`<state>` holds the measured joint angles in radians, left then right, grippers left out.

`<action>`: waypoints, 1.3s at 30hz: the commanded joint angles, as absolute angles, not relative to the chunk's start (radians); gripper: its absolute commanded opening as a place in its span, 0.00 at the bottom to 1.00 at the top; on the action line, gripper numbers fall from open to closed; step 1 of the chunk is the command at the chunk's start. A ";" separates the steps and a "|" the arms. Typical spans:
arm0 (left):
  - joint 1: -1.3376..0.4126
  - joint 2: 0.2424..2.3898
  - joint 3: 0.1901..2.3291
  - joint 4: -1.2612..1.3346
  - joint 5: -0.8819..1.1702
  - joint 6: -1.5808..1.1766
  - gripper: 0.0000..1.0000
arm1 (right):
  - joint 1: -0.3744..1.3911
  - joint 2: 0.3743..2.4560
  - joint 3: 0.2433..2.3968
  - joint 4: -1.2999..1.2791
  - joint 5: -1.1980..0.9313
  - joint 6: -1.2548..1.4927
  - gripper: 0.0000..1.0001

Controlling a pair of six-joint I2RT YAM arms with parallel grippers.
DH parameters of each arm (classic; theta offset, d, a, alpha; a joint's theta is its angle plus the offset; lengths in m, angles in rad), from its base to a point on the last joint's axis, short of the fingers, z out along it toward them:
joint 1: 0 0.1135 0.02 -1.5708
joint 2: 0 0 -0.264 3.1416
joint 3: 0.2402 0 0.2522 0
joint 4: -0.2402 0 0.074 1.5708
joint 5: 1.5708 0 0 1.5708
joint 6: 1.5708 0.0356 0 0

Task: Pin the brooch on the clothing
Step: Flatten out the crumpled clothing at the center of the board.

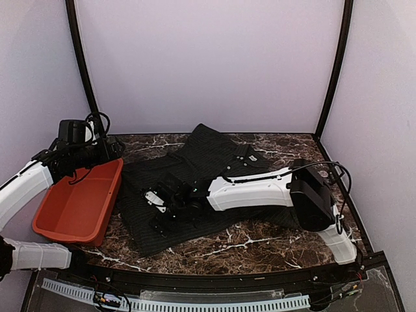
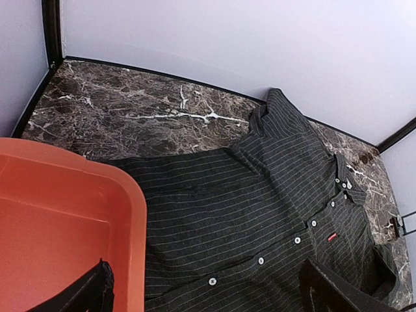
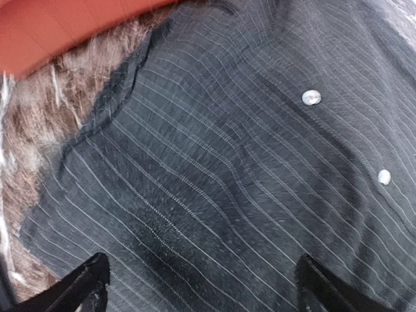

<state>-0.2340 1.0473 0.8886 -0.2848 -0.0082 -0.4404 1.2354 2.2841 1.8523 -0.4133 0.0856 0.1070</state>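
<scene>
Right at the front edge of the overhead view runs the black rail (image 1: 195,283) by the arm bases, and beyond it the dark brown marble-patterned bench (image 1: 260,240). Spread across its middle lies the dark, nearly black pinstriped short-sleeved shirt (image 1: 208,159), collar toward the far right. The right arm reaches leftward over it, and the right tool (image 1: 158,209) sits low over the half of the shirt nearest the orange-red plastic tray (image 1: 78,201). Whether it touches the cloth, I can't tell from up here. The left tool (image 1: 110,149) hangs over the tray's far corner.

On to the left wrist camera. Black fingers (image 2: 91,292) peek in at both bottom corners, spread wide with nothing between them, so the left tool (image 2: 207,263) is fully open and empty. The tray (image 2: 140,208) fills the lower left, its rim just beside the shirt (image 2: 247,195). Small white buttons (image 2: 298,240) run down the front, with a tiny red tag (image 2: 332,237) just beside them. The bench (image 2: 130,104) shows beyond.

Now the right wrist camera, close in and a touch blurred. Pinstriped shirt (image 3: 214,162) fills the picture, with two buttons (image 3: 311,97) at the upper right. The fingers (image 3: 88,283) stand far apart at the bottom corners, so the right tool (image 3: 203,258) is wide open and grips nothing. A strip of bench (image 3: 26,130) shows on the left, and a corner of the tray (image 3: 65,26) at the top left.
</scene>
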 commanded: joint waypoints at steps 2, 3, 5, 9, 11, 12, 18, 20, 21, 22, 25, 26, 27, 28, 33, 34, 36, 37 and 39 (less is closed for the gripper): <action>-0.207 1.020 0.861 -0.260 -0.033 -0.450 0.99 | 1.250 2.335 1.921 -0.435 0.130 0.051 0.99; -0.205 1.021 0.856 -0.258 -0.025 -0.454 0.99 | 1.249 2.347 1.924 -0.440 0.128 0.050 0.99; -0.199 1.025 0.851 -0.251 -0.014 -0.460 0.99 | 1.251 2.368 1.933 -0.453 0.121 0.047 0.99; -0.189 1.028 0.847 -0.247 -0.003 -0.466 0.99 | 1.253 2.405 1.954 -0.500 0.123 0.035 0.93; -0.184 1.024 0.847 -0.247 -0.003 -0.466 0.99 | 1.254 2.416 1.952 -0.524 0.120 0.032 0.88; -0.181 1.023 0.847 -0.247 -0.003 -0.466 0.99 | 1.255 2.417 1.948 -0.533 0.119 0.032 0.85; -0.174 1.022 0.847 -0.243 0.012 -0.472 0.99 | 1.255 2.407 1.899 -0.581 0.120 0.039 0.48; -0.171 1.020 0.847 -0.244 0.026 -0.472 0.99 | 1.253 2.394 1.877 -0.601 0.130 0.044 0.14; -0.170 1.019 0.847 -0.245 0.028 -0.472 0.99 | 1.251 2.385 1.861 -0.612 0.140 0.049 0.00; -0.169 1.018 0.847 -0.246 0.029 -0.472 0.99 | 1.248 2.369 1.844 -0.626 0.146 0.056 0.00; -0.167 1.015 0.848 -0.247 0.030 -0.471 0.99 | 1.224 2.323 1.777 -0.665 0.179 0.098 0.00; -0.167 1.014 0.849 -0.246 0.031 -0.471 0.99 | 1.211 2.309 1.762 -0.694 0.199 0.119 0.00; -0.167 1.013 0.850 -0.246 0.032 -0.472 0.99 | 1.197 2.295 1.750 -0.723 0.221 0.145 0.00; -0.166 1.013 0.850 -0.245 0.033 -0.472 0.99 | 1.181 2.278 1.734 -0.750 0.239 0.169 0.00; -0.166 1.015 0.850 -0.245 0.041 -0.472 0.99 | 1.112 2.173 1.611 -0.798 0.289 0.253 0.00; -0.165 1.015 0.851 -0.247 0.041 -0.472 0.99 | 1.104 2.156 1.595 -0.817 0.300 0.264 0.00; -0.164 1.013 0.855 -0.250 0.037 -0.470 0.99 | 1.097 2.115 1.561 -0.850 0.320 0.287 0.00; -0.164 1.014 0.855 -0.250 0.037 -0.468 0.99 | 1.098 2.097 1.544 -0.865 0.318 0.294 0.00; -0.164 1.015 0.857 -0.251 0.039 -0.468 0.99 | 1.098 2.062 1.514 -0.895 0.295 0.309 0.00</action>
